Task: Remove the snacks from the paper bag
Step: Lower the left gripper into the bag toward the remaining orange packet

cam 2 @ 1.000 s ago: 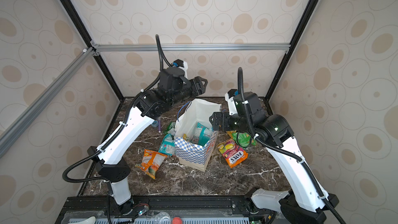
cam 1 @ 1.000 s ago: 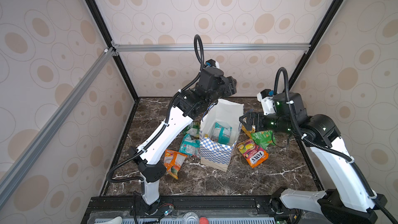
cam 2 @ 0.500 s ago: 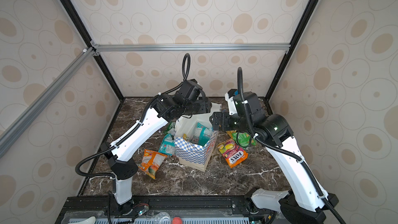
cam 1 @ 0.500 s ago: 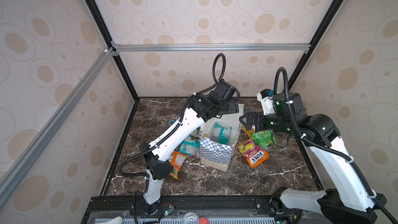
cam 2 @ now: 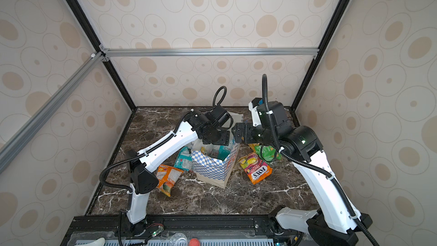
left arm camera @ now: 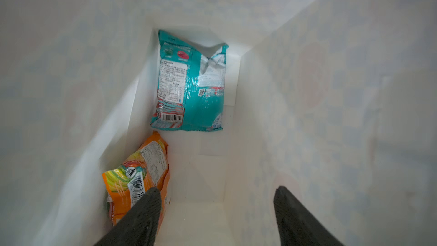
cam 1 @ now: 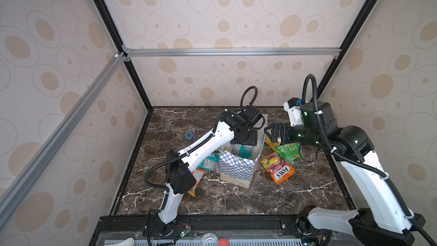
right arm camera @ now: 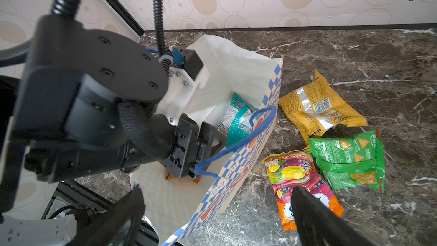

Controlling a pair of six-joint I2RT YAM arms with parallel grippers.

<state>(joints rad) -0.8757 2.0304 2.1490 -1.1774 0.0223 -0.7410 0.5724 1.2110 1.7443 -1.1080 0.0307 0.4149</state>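
Overhead stereo pair, two wrist close-ups

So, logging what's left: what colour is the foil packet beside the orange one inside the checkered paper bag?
Teal foil packet, white label; best in the left wrist view.
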